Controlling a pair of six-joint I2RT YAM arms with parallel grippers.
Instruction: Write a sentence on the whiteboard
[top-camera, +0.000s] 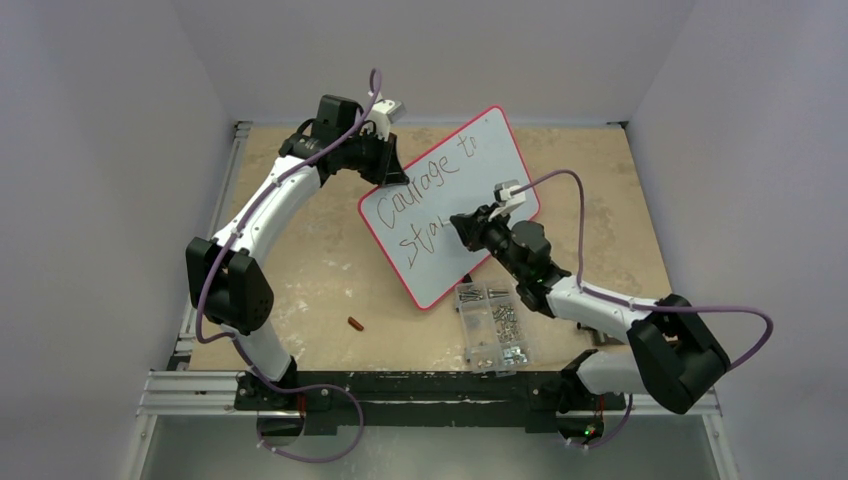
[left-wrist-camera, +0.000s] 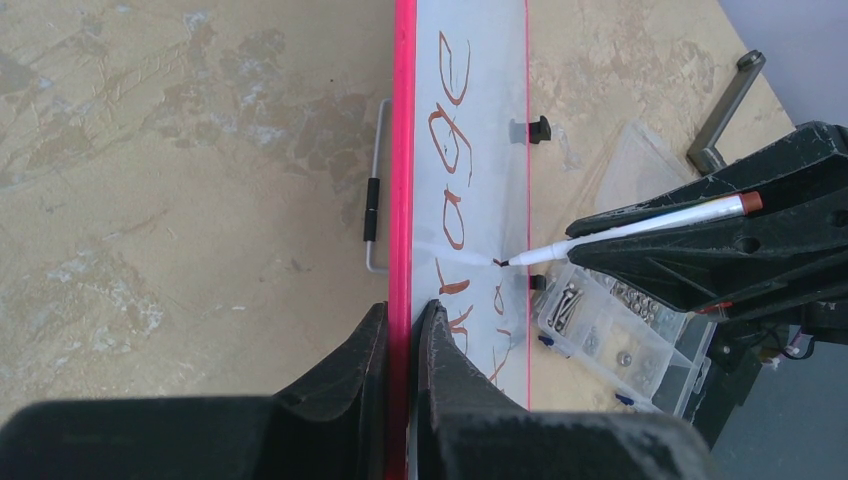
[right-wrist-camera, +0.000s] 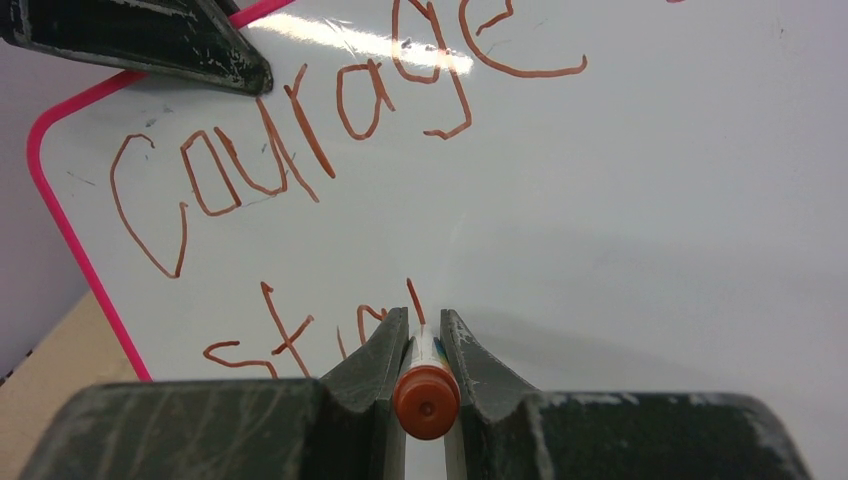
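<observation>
The whiteboard (top-camera: 450, 190) with its red-pink rim lies skewed across the middle of the table. My left gripper (left-wrist-camera: 405, 310) is shut on the board's rim at its upper left edge (top-camera: 388, 178). The sentence (right-wrist-camera: 300, 130) reads "Courage to" on the first line, with "sta" and a further stroke (right-wrist-camera: 290, 335) below. My right gripper (right-wrist-camera: 425, 320) is shut on a white marker (left-wrist-camera: 640, 225) with an orange end cap (right-wrist-camera: 426, 398). The marker tip (left-wrist-camera: 500, 262) touches the board at the end of the second line. The right gripper (top-camera: 472, 228) hovers over the board's lower middle.
A clear compartment box of screws (top-camera: 492, 325) sits just below the board's near corner, beside the right arm. A small brown piece (top-camera: 355, 323) lies on the wooden table to the left. A wire handle (left-wrist-camera: 375, 190) lies beside the board's rim.
</observation>
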